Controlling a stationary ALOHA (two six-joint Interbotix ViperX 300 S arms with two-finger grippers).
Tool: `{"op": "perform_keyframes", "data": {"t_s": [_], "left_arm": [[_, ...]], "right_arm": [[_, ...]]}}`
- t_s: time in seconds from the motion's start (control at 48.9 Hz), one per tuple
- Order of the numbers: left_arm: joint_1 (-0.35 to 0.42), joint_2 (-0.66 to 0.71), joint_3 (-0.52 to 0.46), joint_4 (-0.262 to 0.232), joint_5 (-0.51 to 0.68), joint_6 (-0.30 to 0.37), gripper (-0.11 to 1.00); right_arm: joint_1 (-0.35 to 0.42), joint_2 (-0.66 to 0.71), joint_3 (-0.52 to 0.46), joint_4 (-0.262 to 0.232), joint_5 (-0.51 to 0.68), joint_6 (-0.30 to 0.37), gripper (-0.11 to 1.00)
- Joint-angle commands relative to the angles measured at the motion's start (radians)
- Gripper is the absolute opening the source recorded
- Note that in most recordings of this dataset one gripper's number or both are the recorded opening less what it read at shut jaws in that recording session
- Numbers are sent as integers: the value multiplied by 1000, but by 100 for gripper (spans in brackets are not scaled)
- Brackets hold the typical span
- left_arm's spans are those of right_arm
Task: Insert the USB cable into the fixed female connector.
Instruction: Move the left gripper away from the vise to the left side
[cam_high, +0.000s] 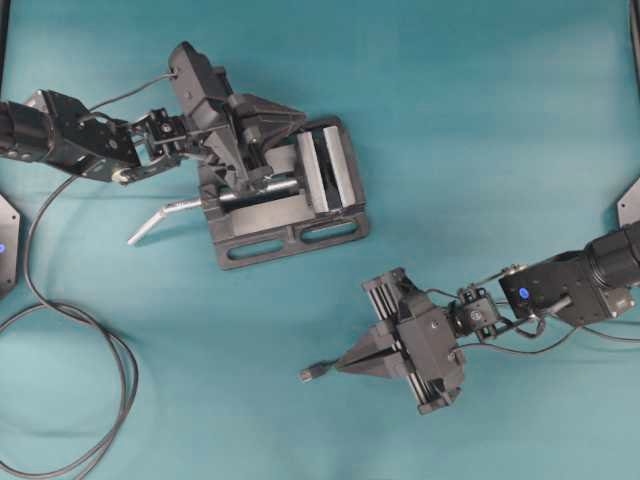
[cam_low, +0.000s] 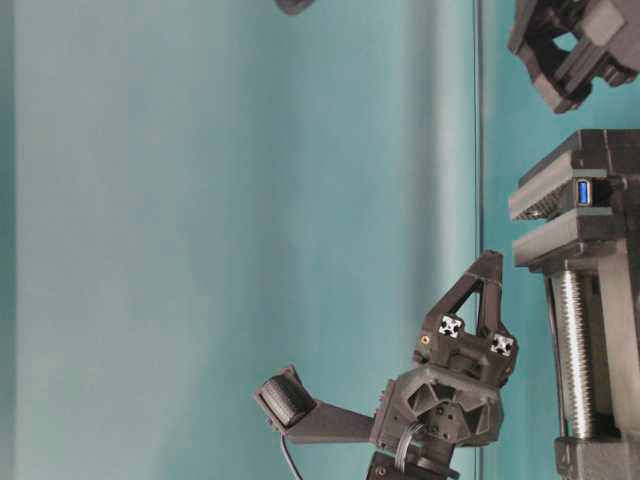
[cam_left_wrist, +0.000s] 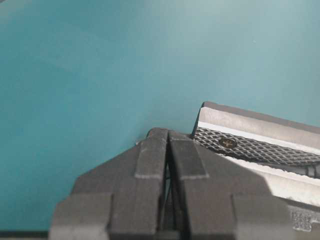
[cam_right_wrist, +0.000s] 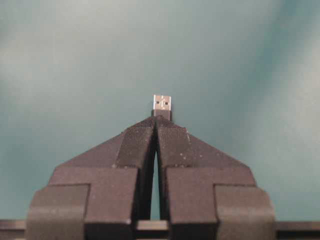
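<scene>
Between the closed fingers (cam_right_wrist: 137, 140) of the right gripper (cam_right_wrist: 156, 122), the USB cable (cam_right_wrist: 162, 106) is gripped by the thin cable just behind its black plug. The black plug body and the short silvery tip are left free ahead of the fingertips, above the teal table (cam_high: 480, 120). The plug is judged light, small and rigid, while the thin cable behind it, hidden under the gripper, is probably limp. A hold on the plug body is therefore preferred, close behind the metal. The smooth shell may slip or turn when pushed. Farther away, well apart from the plug, the fixed female connector (cam_low: 584, 192) is clamped in the bench vise (cam_high: 290, 240). Over the vise, the left gripper (cam_left_wrist: 167, 132) is seen with its fingers pressed together on nothing.
</scene>
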Motion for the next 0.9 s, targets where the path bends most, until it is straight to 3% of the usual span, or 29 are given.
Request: {"op": "perform_keyframes", "data": {"t_s": [0.0, 0.082, 0.327, 0.47, 0.552, 0.736, 0.817, 0.879], "left_arm": [[-5, -32, -11, 25, -5, 18, 1], [-11, -46, -6, 25, -2, 15, 7], [-28, -86, 17, 25, 6, 0, 5], [-28, -133, 37, 25, 17, 0, 12], [-35, -178, 58, 25, 29, 2, 30], [-92, -350, 114, 23, 95, -18, 82], [-120, -417, 117, 25, 152, -40, 97], [-137, -443, 126, 23, 181, -41, 100]], "right_arm": [[8, -17, -15, -2, -8, 8, 0], [8, -20, -18, -2, -9, 12, 1], [8, -18, -12, -2, -51, 55, 1], [8, -6, -11, -2, -49, 98, 1], [8, -2, -11, -2, -48, 112, 1], [8, 0, -9, -2, -28, 121, 5], [8, 0, -11, -2, -26, 121, 19], [8, 0, -14, -2, -25, 121, 35]]}}
